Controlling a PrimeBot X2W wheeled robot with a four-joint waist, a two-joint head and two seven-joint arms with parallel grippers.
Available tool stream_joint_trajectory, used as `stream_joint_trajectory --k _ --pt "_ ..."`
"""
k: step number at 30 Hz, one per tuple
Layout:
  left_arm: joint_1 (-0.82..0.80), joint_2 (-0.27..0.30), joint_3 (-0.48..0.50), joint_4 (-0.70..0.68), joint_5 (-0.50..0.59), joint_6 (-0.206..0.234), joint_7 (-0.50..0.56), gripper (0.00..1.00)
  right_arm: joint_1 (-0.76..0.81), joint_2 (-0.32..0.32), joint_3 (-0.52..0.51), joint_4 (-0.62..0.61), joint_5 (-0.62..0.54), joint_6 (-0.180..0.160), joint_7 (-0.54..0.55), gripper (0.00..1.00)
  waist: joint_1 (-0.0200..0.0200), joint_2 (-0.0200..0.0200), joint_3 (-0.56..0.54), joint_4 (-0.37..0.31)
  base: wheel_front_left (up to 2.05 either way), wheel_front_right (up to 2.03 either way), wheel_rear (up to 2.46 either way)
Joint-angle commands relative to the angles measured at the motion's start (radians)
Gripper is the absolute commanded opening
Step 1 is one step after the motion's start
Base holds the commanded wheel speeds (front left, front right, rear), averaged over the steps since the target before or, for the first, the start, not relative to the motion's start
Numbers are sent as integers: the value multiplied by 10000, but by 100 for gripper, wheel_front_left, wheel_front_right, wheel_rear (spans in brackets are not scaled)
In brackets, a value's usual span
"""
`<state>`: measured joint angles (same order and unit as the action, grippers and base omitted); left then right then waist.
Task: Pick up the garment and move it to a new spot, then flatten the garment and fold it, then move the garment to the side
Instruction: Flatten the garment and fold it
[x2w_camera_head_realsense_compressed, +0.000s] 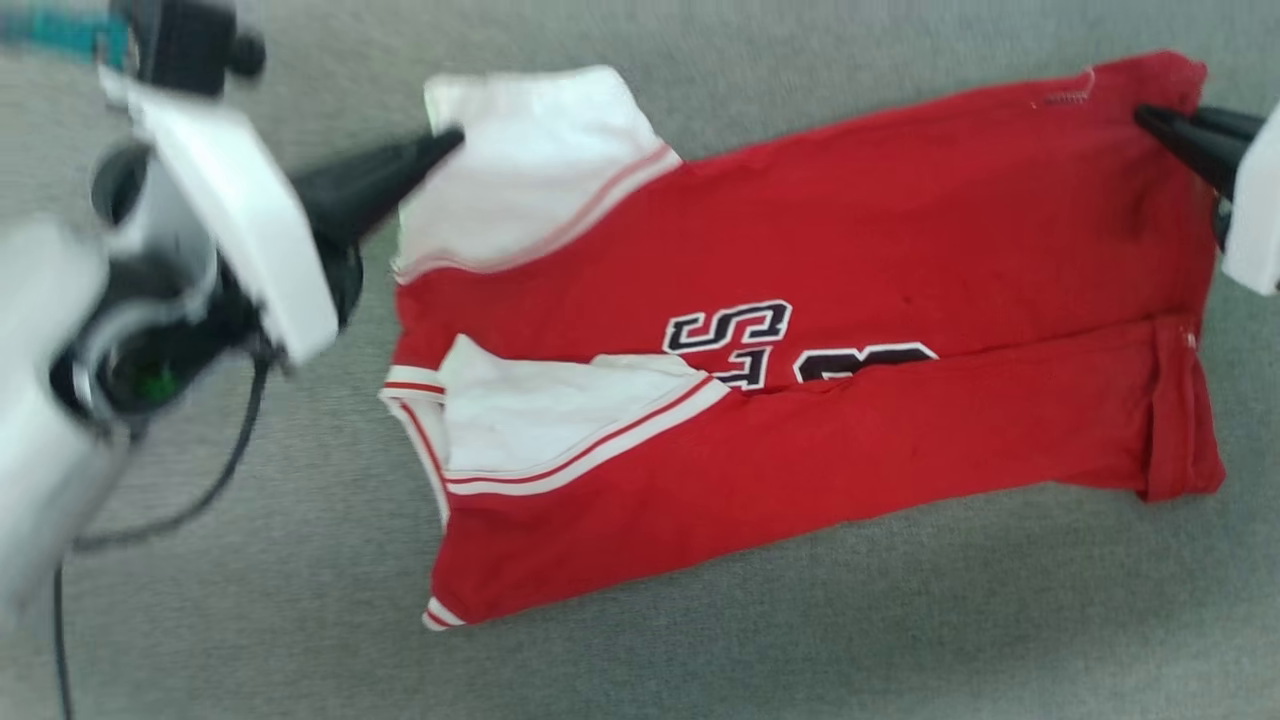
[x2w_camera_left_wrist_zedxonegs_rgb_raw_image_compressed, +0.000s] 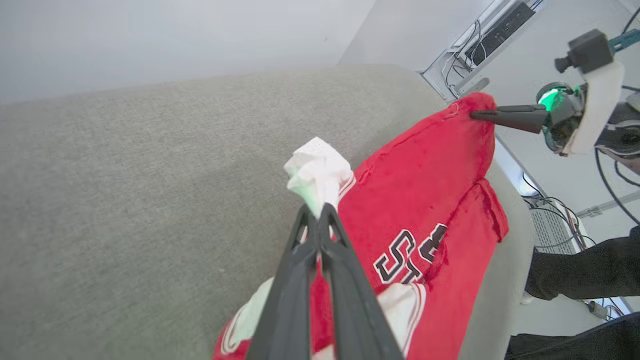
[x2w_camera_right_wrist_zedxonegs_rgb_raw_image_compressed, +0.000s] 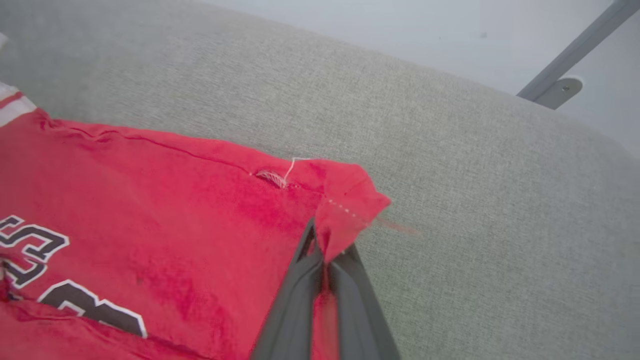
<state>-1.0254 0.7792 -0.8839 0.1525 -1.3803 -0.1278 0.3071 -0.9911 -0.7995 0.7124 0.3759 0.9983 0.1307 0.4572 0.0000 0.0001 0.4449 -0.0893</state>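
The shirt lies mid grey surface, its 6 o'clock edge folded up. The left claw pinches the white sleeve at 10 o'clock. The right claw pinches the red corner at 2 o'clock. Folding seems in hand; the next move calls for lifting both ends evenly toward 6 o'clock. The fold half-hides the lettering, and the left arm is blurred.

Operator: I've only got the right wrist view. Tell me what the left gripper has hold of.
Observer: The left gripper is shut on the shirt's far white sleeve, which is bunched up at its tips.
Operator: Now give me the second sleeve.
Observer: The other sleeve lies flat at the shirt's near left corner, with nothing gripping it.
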Motion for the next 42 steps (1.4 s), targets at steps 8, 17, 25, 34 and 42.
stream_joint_trajectory --k 8,17,25,34,42 --pt "2759 1047 -88 -1897 107 -39 -2422 0 2256 -786 -685 -751 223 -1 -683 0 0 -1 -1083 504 0 0 0" --pt "4879 1311 -295 -2677 324 312 -4282 0 4462 -832 -1722 -1121 405 -1 -1294 0 0 -1 -1200 617 0 0 0" --pt "5695 534 -814 -2020 737 233 -5044 0 5457 -38 -2637 -481 -179 -1 -1974 0 0 -1 -999 709 0 0 0" --pt "5536 -411 -1402 -164 1088 40 -5094 0 5478 651 -2866 141 -902 -1 -2141 15 0 -1 -947 728 0 0 0" --pt "5465 -729 -1459 261 1616 -11 -5454 100 5964 429 -3277 -153 -732 -1 -1746 100 0 -1 -1287 902 0 0 0"
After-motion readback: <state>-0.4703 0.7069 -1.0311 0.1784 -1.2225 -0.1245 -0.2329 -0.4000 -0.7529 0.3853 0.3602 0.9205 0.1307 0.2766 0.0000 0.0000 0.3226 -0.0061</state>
